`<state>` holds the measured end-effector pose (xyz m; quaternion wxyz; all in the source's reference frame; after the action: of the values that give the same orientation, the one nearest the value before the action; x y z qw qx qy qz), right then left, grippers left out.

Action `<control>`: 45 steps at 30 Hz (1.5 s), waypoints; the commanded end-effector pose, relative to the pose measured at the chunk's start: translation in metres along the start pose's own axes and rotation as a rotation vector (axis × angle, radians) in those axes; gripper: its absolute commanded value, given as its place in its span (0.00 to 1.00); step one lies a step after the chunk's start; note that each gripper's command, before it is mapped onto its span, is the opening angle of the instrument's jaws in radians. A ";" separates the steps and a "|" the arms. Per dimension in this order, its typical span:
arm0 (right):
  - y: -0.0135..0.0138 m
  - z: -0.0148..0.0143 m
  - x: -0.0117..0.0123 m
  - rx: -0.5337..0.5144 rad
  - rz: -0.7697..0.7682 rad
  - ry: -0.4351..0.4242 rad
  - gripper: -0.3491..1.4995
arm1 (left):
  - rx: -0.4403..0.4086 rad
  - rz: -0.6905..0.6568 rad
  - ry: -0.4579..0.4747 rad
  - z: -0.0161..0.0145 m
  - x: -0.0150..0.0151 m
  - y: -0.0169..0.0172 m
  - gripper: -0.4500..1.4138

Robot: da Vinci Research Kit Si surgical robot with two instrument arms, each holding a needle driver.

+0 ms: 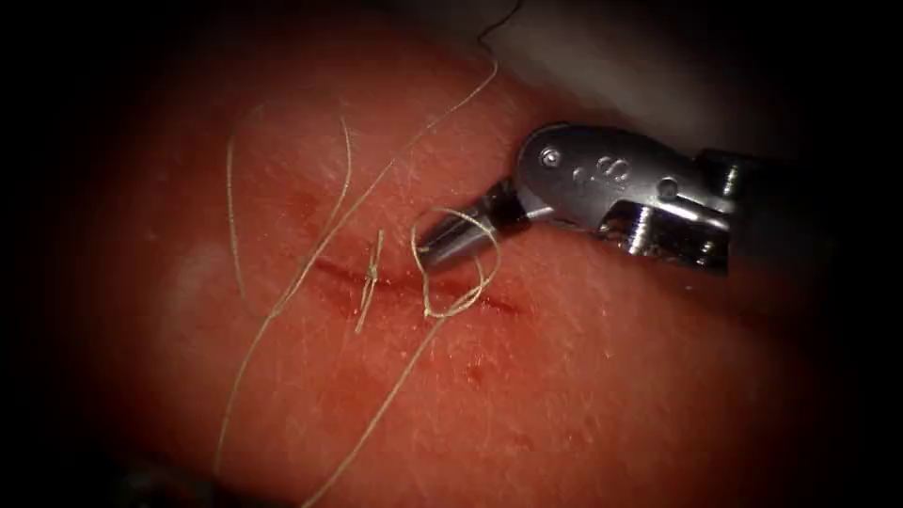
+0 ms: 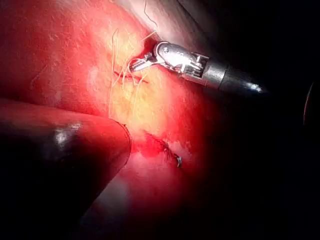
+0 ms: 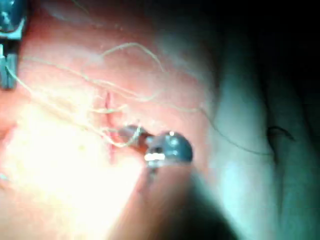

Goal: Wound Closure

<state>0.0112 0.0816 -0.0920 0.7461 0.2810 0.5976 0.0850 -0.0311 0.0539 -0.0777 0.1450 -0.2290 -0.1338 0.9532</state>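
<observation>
Right tool: the shiny silver metal right tool point(image 1: 442, 243) comes in from the right. Its two jaws look pressed together into one point. A loop of thread lies around them. I cannot tell if any thread is pinched between them.

Thread: the long pale yellow thread point(image 1: 414, 357) makes a small loop around the tool's tip. From there one strand runs away from the tool, down past the cut. Other strands lie farther out in front of the tip, on the left side of the cut.

Cut: the thin dark red cut point(image 1: 414, 287) lies just under the tool's tip, in the pink tissue point(image 1: 611, 376). Its long line runs crossways, from far in front of the tip to just under the tool's body.

Knot ends: two short pale thread ends point(image 1: 370, 287) stick out of the cut, just ahead of the tip.

Nearer arm: the right arm's tool is right at the cut.

Needle: I see no needle in the tool.

Left wrist view: it shows the right tool point(image 2: 142, 63) from far off. It also shows another dark stitched spot point(image 2: 170, 152), well away from the tool.

Right wrist view: it shows the tool's tip point(image 3: 131, 134) from close, touching the looped thread point(image 3: 115, 143).
</observation>
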 end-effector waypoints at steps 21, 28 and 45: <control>0.0026 -0.0001 0.0010 -0.029 0.014 -0.010 0.00 | -0.001 0.030 -0.035 -0.0048 -0.0029 0.0076 0.05; 0.0043 -0.0001 0.0007 -0.060 0.017 -0.011 0.00 | 0.000 0.046 -0.042 -0.0070 -0.0046 0.0100 0.05; 0.0045 -0.0008 -0.0007 -0.138 0.012 -0.060 0.00 | 0.005 0.057 -0.048 -0.0075 -0.0049 0.0159 0.05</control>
<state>0.0106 0.0849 -0.0895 0.7821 0.2323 0.5644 0.1252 -0.0265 0.0396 -0.0877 0.1153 -0.2097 -0.1270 0.9626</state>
